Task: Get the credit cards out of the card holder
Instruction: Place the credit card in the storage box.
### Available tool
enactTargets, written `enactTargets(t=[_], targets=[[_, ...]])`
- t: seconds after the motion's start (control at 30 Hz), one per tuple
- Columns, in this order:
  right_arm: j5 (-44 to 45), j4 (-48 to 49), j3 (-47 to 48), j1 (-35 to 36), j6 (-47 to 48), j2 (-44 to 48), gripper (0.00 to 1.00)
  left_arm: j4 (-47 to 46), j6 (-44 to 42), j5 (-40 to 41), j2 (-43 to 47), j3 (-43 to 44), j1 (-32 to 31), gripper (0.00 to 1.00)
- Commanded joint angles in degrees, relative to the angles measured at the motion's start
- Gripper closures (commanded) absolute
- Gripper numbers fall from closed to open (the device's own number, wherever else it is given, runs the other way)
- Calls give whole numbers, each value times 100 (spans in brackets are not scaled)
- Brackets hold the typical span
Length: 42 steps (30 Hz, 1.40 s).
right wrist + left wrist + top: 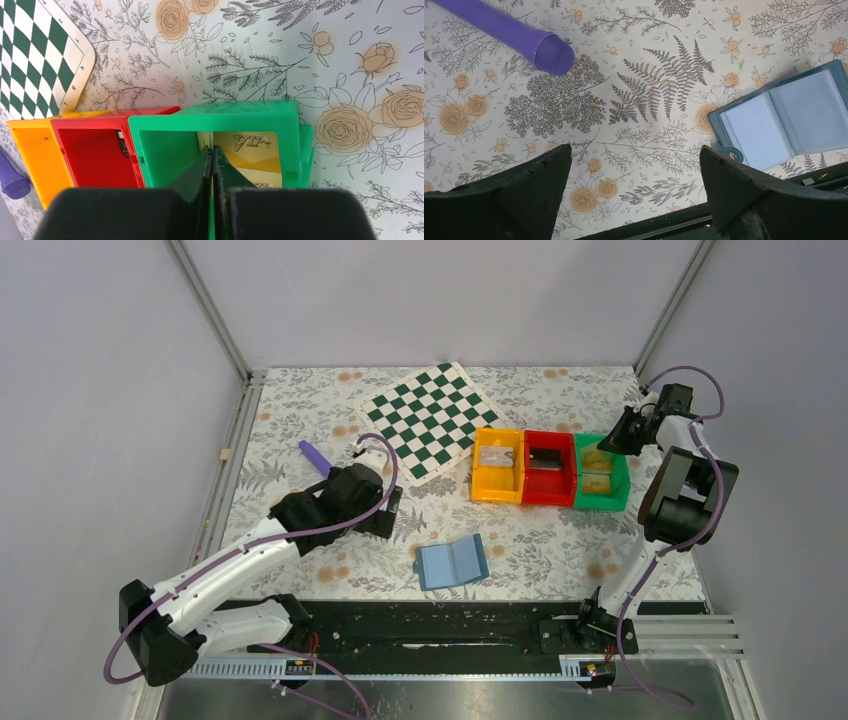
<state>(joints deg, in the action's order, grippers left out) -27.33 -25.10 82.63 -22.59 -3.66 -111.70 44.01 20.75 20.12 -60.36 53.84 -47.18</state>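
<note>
The blue card holder (pixel 452 562) lies open on the floral table near the front; its pale inner pockets show in the left wrist view (pixel 784 120). My left gripper (pixel 385 512) is open and empty (pixel 634 150), hovering left of the holder. My right gripper (pixel 612 440) is over the green bin (pixel 600 502), its jaws pressed together (pixel 212 147) on a thin yellow-gold credit card (pixel 204 140) seen edge-on. Two gold VIP credit cards (pixel 255 150) lie flat in the green bin (pixel 215 117), also seen from above (pixel 597 458).
An orange bin (pixel 482 488) with a grey card and a red bin (pixel 548 498) with a dark card stand left of the green one. A green-white chequered board (pixel 430 418) lies behind them. A purple cylinder (pixel 315 456) lies at the left (pixel 524 40).
</note>
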Motion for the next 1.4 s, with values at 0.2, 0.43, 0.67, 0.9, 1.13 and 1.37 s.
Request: enactTargets(t=[0.2, 0.43, 0.67, 0.9, 1.13, 1.37], targets=[[-255, -448, 388, -116, 319, 384, 100, -234, -89, -20, 38, -10, 18, 1], [-344, -462, 447, -229, 331, 341, 100, -248, -89, -47, -60, 12, 16, 1], [-291, -567, 687, -289, 517, 123, 98, -239, -100, -45, -106, 28, 22, 1], [-285, -590, 752, -307, 502, -15, 96, -243, -98, -60, -188, 39, 16, 1], [-211, -584, 747, -329, 498, -53, 95, -247, -97, -46, -169, 27, 17, 1], [-114, -592, 769, -343, 477, -66, 90, -244, -98, -56, -181, 34, 17, 1]])
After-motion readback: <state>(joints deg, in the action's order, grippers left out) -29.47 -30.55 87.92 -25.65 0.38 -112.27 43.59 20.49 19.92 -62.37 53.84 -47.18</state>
